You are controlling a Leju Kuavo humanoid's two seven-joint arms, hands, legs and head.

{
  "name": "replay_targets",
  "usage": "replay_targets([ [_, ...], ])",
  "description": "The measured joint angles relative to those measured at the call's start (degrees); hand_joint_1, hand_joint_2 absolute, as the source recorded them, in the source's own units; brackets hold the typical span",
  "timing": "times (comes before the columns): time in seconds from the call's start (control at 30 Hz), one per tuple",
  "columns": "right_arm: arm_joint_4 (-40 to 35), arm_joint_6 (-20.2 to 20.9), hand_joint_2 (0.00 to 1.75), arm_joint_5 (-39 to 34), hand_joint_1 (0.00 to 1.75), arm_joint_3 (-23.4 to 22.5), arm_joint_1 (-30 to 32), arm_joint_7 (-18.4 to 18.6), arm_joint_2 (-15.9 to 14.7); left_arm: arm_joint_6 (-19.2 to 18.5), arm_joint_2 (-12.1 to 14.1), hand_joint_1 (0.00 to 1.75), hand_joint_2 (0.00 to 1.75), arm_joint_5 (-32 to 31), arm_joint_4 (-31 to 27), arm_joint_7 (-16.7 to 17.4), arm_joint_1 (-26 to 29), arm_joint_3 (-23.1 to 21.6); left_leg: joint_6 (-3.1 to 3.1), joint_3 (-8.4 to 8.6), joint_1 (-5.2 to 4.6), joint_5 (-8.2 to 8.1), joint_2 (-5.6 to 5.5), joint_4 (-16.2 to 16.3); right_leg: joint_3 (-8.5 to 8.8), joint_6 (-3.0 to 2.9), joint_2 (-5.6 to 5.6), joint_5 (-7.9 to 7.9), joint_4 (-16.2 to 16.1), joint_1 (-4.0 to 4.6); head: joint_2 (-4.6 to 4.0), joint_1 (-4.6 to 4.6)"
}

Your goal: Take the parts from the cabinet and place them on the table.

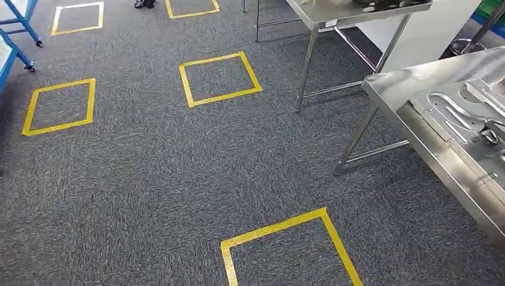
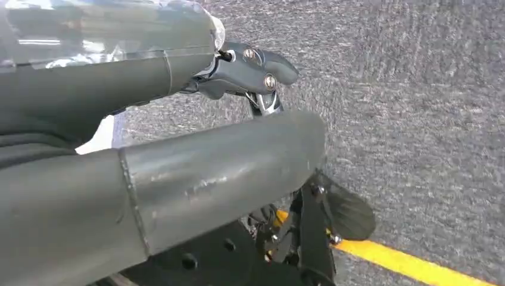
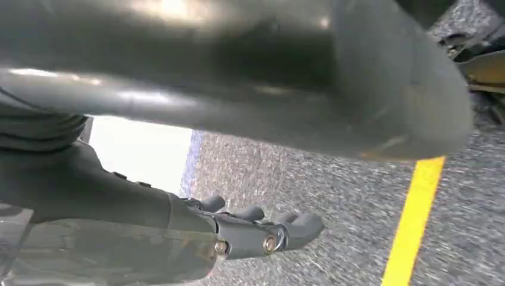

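Both hands hang empty over the carpet, left hand and right hand with fingers loosely apart, while metal parts lie on the near right table, so the robot seems between trips and must next find the cabinet.

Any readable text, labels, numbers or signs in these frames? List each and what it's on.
None: no word, label, brand or number reads in any view.
The yellow tape squares on the carpet are plain outlines with no lettering.
The steel table and the metal parts on it carry no legible marking.
The left hand and right hand show bare grey covers.
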Motion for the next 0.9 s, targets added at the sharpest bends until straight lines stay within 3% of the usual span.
replay_targets([
  [0.03,-0.1,0.1,0.0,0.1,0.0,0.0,0.0,0.0,0.1,0.3,-0.1,0.0,0.0,0.0,0.0,0.0,0.0,0.0,0.47,0.48,0.35,0.37,-0.51,-0.4,0.0,0.43,1.76,-0.73,0.7,-0.34,-0.02,0.02],
  [0.07,-0.1,0.2,0.0,0.3,0.0,0.0,0.0,-0.1,0.1,0.5,-0.1,0.0,0.0,0.0,-0.1,0.0,-0.1,0.1,0.85,0.4,0.3,0.55,-0.96,-0.5,-1.27,0.36,4.81,-2.76,3.3,-0.32,0.0,0.02],
  [0.1,-0.1,0.4,0.0,0.4,0.0,0.0,0.1,-0.1,0.1,0.5,-0.2,0.0,0.0,0.0,-0.1,0.0,-0.2,0.1,1.06,0.24,0.25,0.67,-1.53,-0.5,-3.28,0.26,6.22,-5.06,7.4,-0.27,0.0,0.02],
  [0.13,-0.1,0.5,0.0,0.6,0.0,0.1,0.2,0.0,0.1,0.6,-0.3,0.0,0.0,0.0,-0.1,0.0,-0.3,0.2,1.27,0.13,0.06,0.73,-2.14,-0.5,-5.94,0.25,7.01,-7.5,12.8,-0.2,-0.02,0.02],
  [0.17,-0.1,0.7,0.0,0.6,0.0,0.2,0.2,0.0,0.1,0.6,-0.4,0.0,0.0,0.0,-0.2,0.0,-0.3,0.2,1.33,0.05,-0.12,0.76,-2.92,-0.4,-8.08,0.22,7.25,-8.73,16.8,-0.19,0.0,0.02],
  [0.2,-0.1,0.8,0.0,0.6,0.0,0.3,0.4,0.1,0.1,0.6,-0.4,0.0,0.0,0.0,-0.2,0.0,-0.2,0.3,1.36,0.07,-0.28,0.78,-3.83,-0.4,-9.29,0.16,7.35,-8.46,18.7,-0.19,0.0,0.02],
  [0.23,-0.1,0.8,0.0,0.6,0.0,0.3,0.5,0.2,0.1,0.6,-0.4,0.0,0.0,0.0,-0.2,0.1,-0.2,0.3,1.36,0.17,-0.37,0.78,-4.7,-0.3,-9.08,-0.01,7.41,-6.69,17.5,-0.19,0.0,0.02],
  [0.3,-0.1,0.8,0.0,0.7,0.0,0.4,0.6,0.2,0.1,0.6,-0.4,0.0,0.0,0.0,-0.2,0.1,-0.2,0.3,1.31,0.33,-0.43,0.75,-6.31,-0.2,-5.82,-0.55,8.17,-1.13,9.3,-0.15,0.0,0.02],
  [0.33,-0.1,0.8,0.0,0.7,0.0,0.4,0.5,0.2,0.0,0.6,-0.5,0.0,0.0,0.0,-0.2,0.2,-0.3,0.3,1.21,0.32,-0.43,0.68,-7.02,0.0,-3.7,-0.95,9.79,1.49,4.0,-0.13,-0.02,0.02],
  [0.37,-0.1,0.8,0.0,0.7,0.0,0.4,0.6,0.3,-0.2,0.6,-0.6,0.0,0.0,0.0,-0.2,0.2,-0.3,0.3,0.97,0.06,-0.71,0.6,-7.56,0.2,-2.88,-1.2,12.15,1.04,1.9,0.02,-0.02,0.02],
  [0.43,-0.1,0.8,0.0,0.7,0.0,0.4,0.4,0.4,-0.2,0.6,-0.6,0.0,0.0,0.0,-0.2,0.3,-0.4,0.3,0.31,-0.39,-0.44,0.63,-8.53,0.4,-2.88,-1.14,11.02,1.14,1.4,0.14,0.0,0.0],
  [0.5,-0.2,0.7,0.0,0.6,0.0,0.4,0.1,0.4,-0.1,0.7,-0.6,0.0,0.0,0.0,-0.2,0.3,-0.3,0.3,-0.49,-0.68,-0.3,0.87,-9.67,0.0,-2.57,-1.81,9.97,1.43,0.9,0.23,-0.02,0.02],
  [0.53,-0.2,0.7,0.0,0.6,0.0,0.4,0.2,0.4,0.1,0.7,-0.6,0.0,0.0,0.0,-0.2,0.3,-0.3,0.3,-0.52,-0.67,-0.35,0.44,-8.11,0.8,-2.3,-2.26,9.09,1.85,0.3,-0.33,0.0,0.02],
  [0.57,-0.2,0.7,0.0,0.6,0.0,0.4,0.2,0.4,0.0,0.7,-0.6,0.0,0.0,0.0,-0.2,0.3,-0.3,0.3,-0.75,-1.51,-0.52,-1.05,-5.08,2.6,-2.22,-2.66,8.54,1.8,0.1,-0.21,-0.02,-0.02],
  [0.6,-0.2,0.7,0.0,0.6,0.0,0.4,0.3,0.4,0.0,0.7,-0.6,0.0,0.0,0.0,-0.2,0.3,-0.4,0.3,-1.04,-3.29,-0.33,-3.38,-3.65,6.1,-2.24,-2.92,7.83,1.74,0.1,-0.14,0.0,-0.02],
  [0.63,-0.2,0.7,0.0,0.6,0.0,0.4,0.5,0.5,0.0,0.7,-0.6,0.0,0.0,0.0,-0.2,0.3,-0.5,0.3,-1.39,-5.83,-0.02,-6.11,-2.95,11.5,-2.22,-2.97,6.85,1.69,0.1,0.0,-0.02,-0.04],
  [0.67,-0.2,0.7,0.0,0.6,0.0,0.4,0.6,0.5,0.0,0.7,-0.6,0.0,0.0,0.0,-0.2,0.3,-0.4,0.3,-1.69,-7.85,0.21,-7.78,-2.79,15.7,-2.28,-2.99,6.05,1.65,0.2,0.06,-0.02,-0.04],
  [0.7,-0.2,0.7,0.0,0.6,0.0,0.4,0.6,0.5,0.0,0.7,-0.6,0.0,0.0,0.0,-0.2,0.3,-0.4,0.3,-1.95,-9.03,0.46,-8.26,-2.68,18.1,-2.29,-2.97,5.29,1.59,0.2,0.08,0.0,-0.04],
  [0.73,-0.2,0.7,0.0,0.5,0.0,0.4,0.6,0.5,0.0,0.6,-0.6,0.0,0.0,0.0,-0.2,0.3,-0.3,0.3,-2.13,-8.85,0.66,-7.48,-2.54,17.9,-2.23,-2.84,4.61,1.5,0.2,0.08,-0.02,-0.04],
  [0.77,-0.2,0.7,0.0,0.4,0.0,0.4,0.6,0.5,0.0,0.3,-0.6,0.0,0.0,-0.1,-0.2,0.3,-0.2,0.3,-2.33,-7.3,0.82,-5.52,-2.22,14.9,-2.11,-2.65,3.91,1.38,0.3,0.0,0.0,-0.04],
  [0.8,-0.2,0.6,0.0,0.4,0.0,0.4,0.6,0.4,0.0,0.0,-0.6,0.0,0.0,-0.2,-0.3,0.3,-0.2,0.3,-2.45,-4.41,0.98,-2.8,-1.61,9.5,-1.88,-2.35,3.23,1.18,0.3,-0.12,-0.02,-0.04],
  [0.83,-0.2,0.5,0.0,0.2,0.0,0.4,0.6,0.2,0.0,-0.4,-0.6,0.0,0.0,-0.3,-0.3,0.3,-0.2,0.3,-2.52,-1.26,1.04,-0.51,0.14,3.9,-1.57,-1.97,2.6,0.93,0.5,-0.17,0.0,-0.04],
  [0.87,-0.2,0.3,0.0,0.1,0.0,0.4,0.7,0.1,-0.1,-0.9,-0.6,0.0,0.0,-0.3,-0.3,0.2,-0.3,0.3,-2.31,0.14,0.81,-0.75,3.37,0.7,-1.36,-1.52,2.14,0.63,0.5,0.14,0.0,-0.04],
  [0.9,-0.2,0.1,0.0,-0.1,0.0,0.4,0.7,-0.1,-0.2,-1.3,-0.6,0.0,0.0,-0.3,-0.3,0.1,-0.3,0.3,-1.61,0.4,0.63,-0.35,2.33,0.6,-1.32,-1.11,1.75,0.4,0.7,0.36,0.0,0.0],
])
